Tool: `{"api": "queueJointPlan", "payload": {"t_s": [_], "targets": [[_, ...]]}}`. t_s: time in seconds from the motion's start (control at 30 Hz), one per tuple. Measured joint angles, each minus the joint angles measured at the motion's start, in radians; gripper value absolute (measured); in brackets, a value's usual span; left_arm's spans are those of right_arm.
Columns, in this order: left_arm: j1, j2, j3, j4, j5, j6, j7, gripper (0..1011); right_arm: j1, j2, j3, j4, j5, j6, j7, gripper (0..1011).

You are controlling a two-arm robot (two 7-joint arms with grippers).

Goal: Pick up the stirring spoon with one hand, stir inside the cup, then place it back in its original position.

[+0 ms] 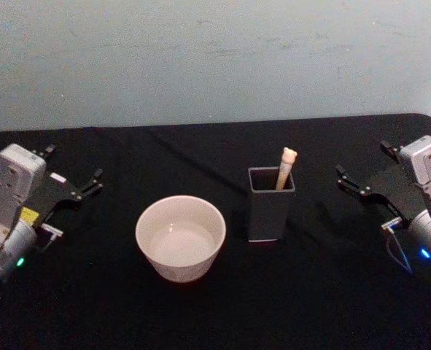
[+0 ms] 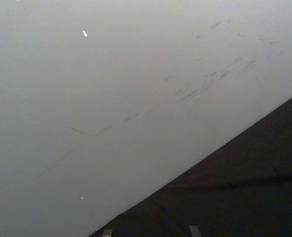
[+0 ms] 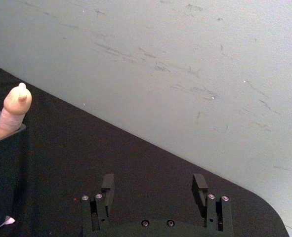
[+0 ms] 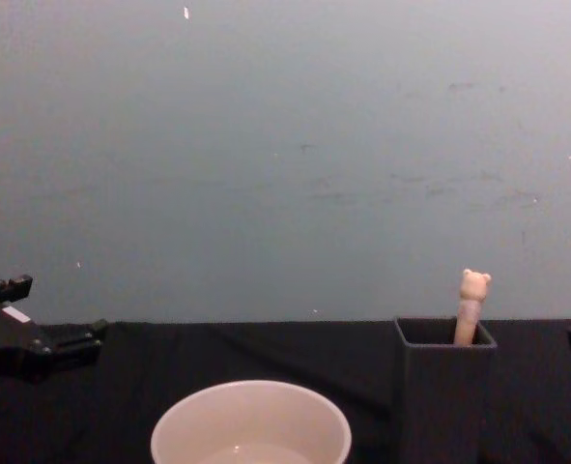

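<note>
Not started: spoon (image 1: 286, 166) sitting in holder (image 1: 270, 211) right of cup (image 1: 180, 237); left end effector (image 1: 73, 165), right end effector (image 1: 364, 163) idling wide at frame edges.

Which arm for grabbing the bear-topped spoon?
Right. The beige bear-topped stirring spoon stands in the dark grey square holder, right of the cream-white round cup; the open right gripper is nearer than the left gripper.

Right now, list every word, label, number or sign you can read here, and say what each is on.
Nothing here can be read.
Yellow sticker on the left arm: too small to read.
White label on the same arm: too small to read.
Cup, stirring spoon, dark holder: no markings visible.
</note>
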Motion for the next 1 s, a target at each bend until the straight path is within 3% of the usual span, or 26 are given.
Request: {"api": "queueJointPlan", "payload": {"t_s": [1.0], "targets": [[0.000,0.000,0.000,0.000,0.000,0.000,0.000,1002,0.000,0.000,0.000,0.000,0.000,0.000,0.000,1002]]}}
